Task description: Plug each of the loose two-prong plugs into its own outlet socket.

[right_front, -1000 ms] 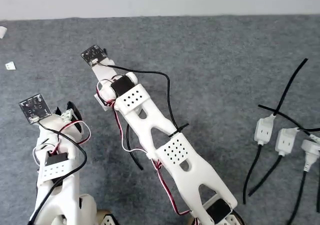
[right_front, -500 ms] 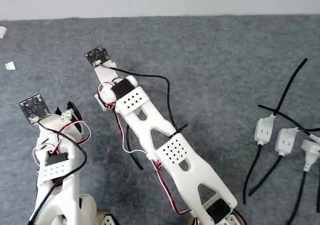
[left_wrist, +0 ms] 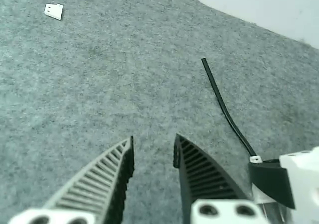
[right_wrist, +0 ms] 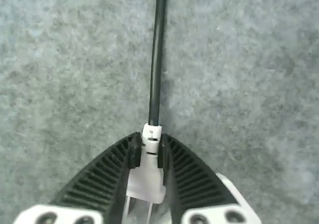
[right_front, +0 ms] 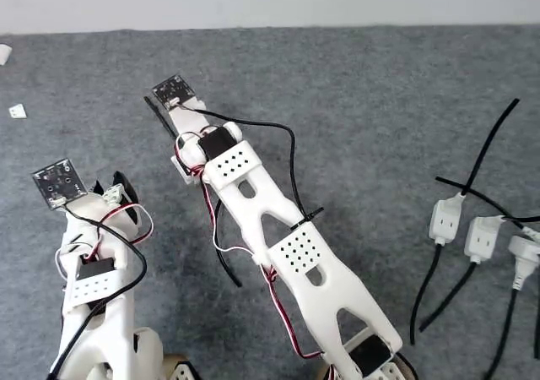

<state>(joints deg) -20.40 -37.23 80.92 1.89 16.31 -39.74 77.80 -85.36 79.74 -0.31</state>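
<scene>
Surface: grey carpet (right_front: pixel 354 101)
Right gripper (right_wrist: pixel 149 139): clenched on white plug (right_wrist: pixel 146 180), black cord (right_wrist: pixel 157 59) running ahead
Left gripper (left_wrist: pixel 153 139): spread, over carpet
Outlet sockets (right_front: pixel 483 236): one under the right arm, the others off to the right

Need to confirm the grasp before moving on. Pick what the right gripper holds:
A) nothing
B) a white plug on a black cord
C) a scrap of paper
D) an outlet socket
B: in the right wrist view the right gripper is shut on the plug, whose cord runs out over the grey mat.
</scene>
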